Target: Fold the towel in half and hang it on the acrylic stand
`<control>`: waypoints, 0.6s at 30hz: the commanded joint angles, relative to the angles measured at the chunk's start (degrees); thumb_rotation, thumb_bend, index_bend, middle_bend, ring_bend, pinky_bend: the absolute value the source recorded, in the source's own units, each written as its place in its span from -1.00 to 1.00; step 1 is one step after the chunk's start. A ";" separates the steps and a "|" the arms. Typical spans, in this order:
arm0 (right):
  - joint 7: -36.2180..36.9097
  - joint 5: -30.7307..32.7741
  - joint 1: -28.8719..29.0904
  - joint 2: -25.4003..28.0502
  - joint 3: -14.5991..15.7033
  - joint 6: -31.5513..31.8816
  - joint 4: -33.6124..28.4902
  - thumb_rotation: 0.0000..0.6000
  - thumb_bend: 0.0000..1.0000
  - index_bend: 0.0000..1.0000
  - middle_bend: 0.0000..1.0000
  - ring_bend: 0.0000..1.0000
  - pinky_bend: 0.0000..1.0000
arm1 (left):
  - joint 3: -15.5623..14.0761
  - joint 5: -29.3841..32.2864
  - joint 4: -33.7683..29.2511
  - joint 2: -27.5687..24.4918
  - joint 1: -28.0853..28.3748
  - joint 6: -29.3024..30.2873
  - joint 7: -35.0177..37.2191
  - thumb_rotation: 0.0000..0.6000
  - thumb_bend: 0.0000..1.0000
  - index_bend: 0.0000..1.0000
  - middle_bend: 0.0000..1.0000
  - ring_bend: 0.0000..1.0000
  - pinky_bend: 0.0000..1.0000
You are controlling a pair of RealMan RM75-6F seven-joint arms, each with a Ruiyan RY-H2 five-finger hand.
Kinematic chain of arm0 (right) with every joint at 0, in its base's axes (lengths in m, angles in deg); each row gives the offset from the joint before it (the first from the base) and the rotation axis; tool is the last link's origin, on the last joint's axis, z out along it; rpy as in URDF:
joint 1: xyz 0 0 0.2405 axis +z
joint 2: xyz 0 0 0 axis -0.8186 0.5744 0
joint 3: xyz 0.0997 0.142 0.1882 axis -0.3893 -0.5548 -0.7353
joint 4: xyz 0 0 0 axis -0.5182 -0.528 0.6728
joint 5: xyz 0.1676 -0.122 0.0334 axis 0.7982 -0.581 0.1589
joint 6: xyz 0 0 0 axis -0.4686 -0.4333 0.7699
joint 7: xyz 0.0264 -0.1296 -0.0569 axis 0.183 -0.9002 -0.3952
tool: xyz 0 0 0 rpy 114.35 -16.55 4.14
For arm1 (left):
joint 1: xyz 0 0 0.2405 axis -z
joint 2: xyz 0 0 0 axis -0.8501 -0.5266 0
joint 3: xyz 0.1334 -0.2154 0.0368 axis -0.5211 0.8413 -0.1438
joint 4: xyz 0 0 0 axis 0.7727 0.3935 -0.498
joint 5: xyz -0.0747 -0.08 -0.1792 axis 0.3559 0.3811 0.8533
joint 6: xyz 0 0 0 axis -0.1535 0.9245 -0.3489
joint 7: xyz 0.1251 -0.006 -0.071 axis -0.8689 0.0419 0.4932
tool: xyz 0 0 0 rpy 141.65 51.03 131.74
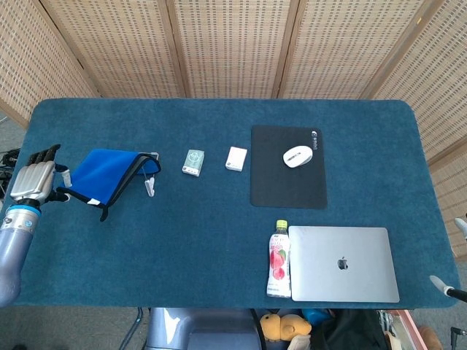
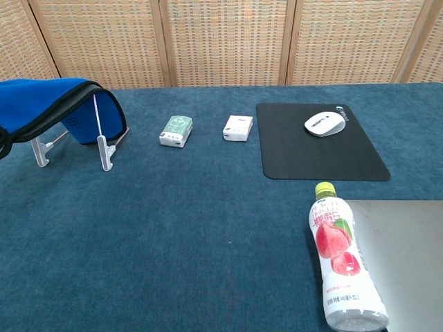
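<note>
A blue towel [image 1: 109, 173] with black trim lies folded over the white acrylic stand [image 1: 150, 186] at the table's left side. In the chest view the towel [image 2: 48, 104] drapes over the stand [image 2: 104, 155], and its near end slopes down past the frame's left edge. My left hand [image 1: 33, 182] is at the far left table edge and pinches the towel's left end at the thumb. Only fingertips of my right hand [image 1: 446, 286] show, spread apart, at the far right edge, holding nothing.
To the right of the stand lie a small green box [image 1: 193, 162] and a white box [image 1: 236, 158]. A white mouse [image 1: 297, 156] sits on a black pad [image 1: 288, 182]. A peach drink bottle [image 1: 279, 259] stands beside a closed laptop [image 1: 343, 264] at the front.
</note>
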 commanded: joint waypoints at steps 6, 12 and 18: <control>0.05 -0.16 -0.04 0.04 0.08 0.14 0.00 1.00 -1.00 -1.00 -1.00 -1.00 -1.00 | -2.29 0.81 2.38 2.53 0.92 -0.95 -3.40 1.00 -0.45 -1.00 -1.00 -1.00 -1.00; -0.27 -0.36 -0.06 0.03 0.18 0.22 -0.15 1.00 -1.00 -1.00 -1.00 -1.00 -1.00 | -2.06 -9.59 5.67 4.89 -1.92 0.58 3.43 1.00 -0.62 -1.00 -1.00 -1.00 -1.00; -0.30 -0.55 -0.12 0.07 0.30 0.36 -0.24 1.00 -1.00 -1.00 -1.00 -1.00 -1.00 | -1.99 -15.05 7.80 5.65 -3.46 0.13 8.37 1.00 -0.72 -1.00 -1.00 -1.00 -1.00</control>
